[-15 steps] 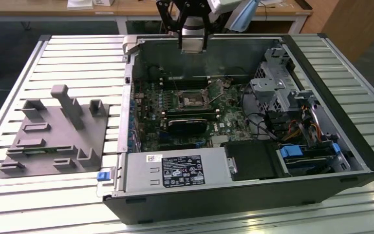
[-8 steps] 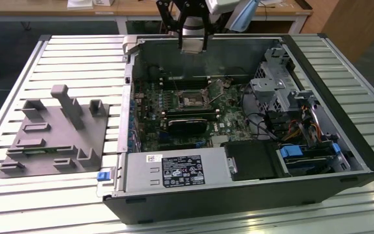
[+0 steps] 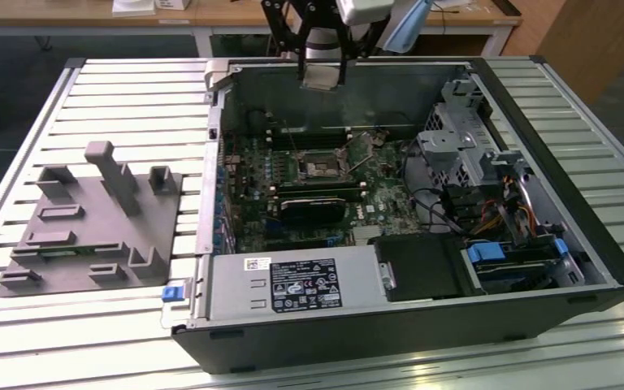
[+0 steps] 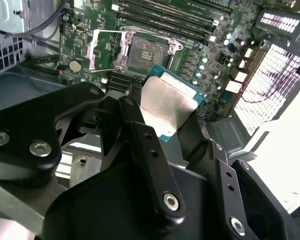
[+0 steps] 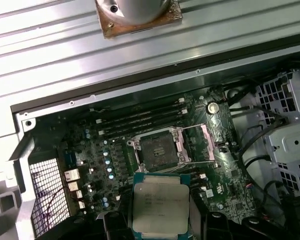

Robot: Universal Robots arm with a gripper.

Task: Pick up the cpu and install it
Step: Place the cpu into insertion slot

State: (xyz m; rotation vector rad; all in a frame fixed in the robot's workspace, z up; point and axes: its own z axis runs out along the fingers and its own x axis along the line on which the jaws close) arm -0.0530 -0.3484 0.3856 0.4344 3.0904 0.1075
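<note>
The cpu (image 4: 165, 100), a flat square chip with a pale silver top and a thin green rim, hangs in the air with my gripper (image 4: 167, 114) shut on two of its opposite edges. In the first wrist view the cpu (image 5: 160, 202) shows its metal face, and the gripper (image 5: 162, 222) holds it well above the motherboard socket (image 5: 159, 147). The socket (image 4: 147, 52) stands open, its metal load plate (image 4: 102, 50) swung aside. In the exterior view the gripper (image 3: 323, 69) and cpu (image 3: 323, 78) hover above the inside of the open computer case, well above the socket (image 3: 321, 166).
The open case (image 3: 399, 325) lies on a slatted metal table (image 3: 127, 97). A grey fixture block (image 3: 90, 219) lies at the exterior view's left. Inside the case are a power supply (image 3: 290, 284), a drive cage (image 3: 458, 142), cables (image 3: 474, 207) and memory slots (image 5: 140, 117).
</note>
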